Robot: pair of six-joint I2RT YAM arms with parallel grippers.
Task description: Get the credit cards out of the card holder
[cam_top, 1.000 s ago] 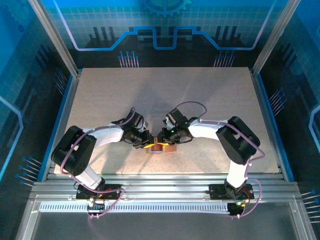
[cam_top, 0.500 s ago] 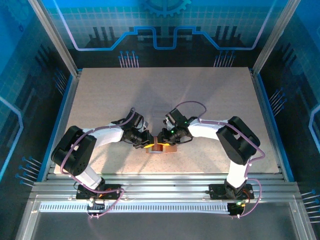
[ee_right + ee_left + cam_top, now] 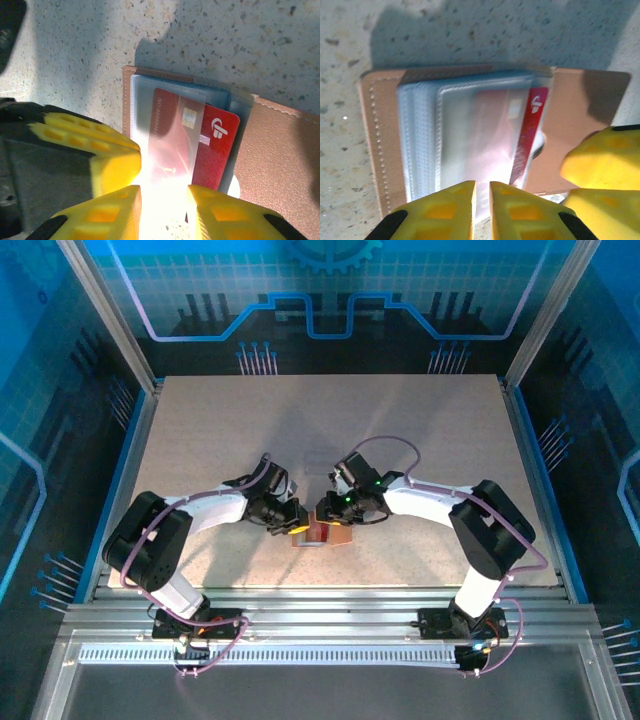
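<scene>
Two grippers of mine meet over the card holder [image 3: 580, 100], which lies open on the bench [image 3: 330, 430] toward 6 o'clock, close to my bases. Its tan leather has pale stitching along the edge, and a stack of clear sleeves [image 3: 425, 135] fans out of it.

My left gripper [image 3: 482, 200] is clenched to a thin slit at 6 o'clock in its wrist view, pinching the near edge of that sleeve stack. My right gripper [image 3: 165, 207] has a plain gap between its yellow fingers and is poised at the near end of the top sleeve. Glare hides whether its pads touch anything. From the left wrist, those right fingers show at 4 o'clock, beside the leather flap.

One red credit card [image 3: 215, 145] sits partly inside the top sleeve, with its bare strip sticking out toward 3 o'clock. It carries a gold chip [image 3: 189, 117] and a white emblem [image 3: 218, 126] near its 1 o'clock corner. A line of small print runs along its 9 o'clock edge, too blurred under the plastic for me to read.
</scene>
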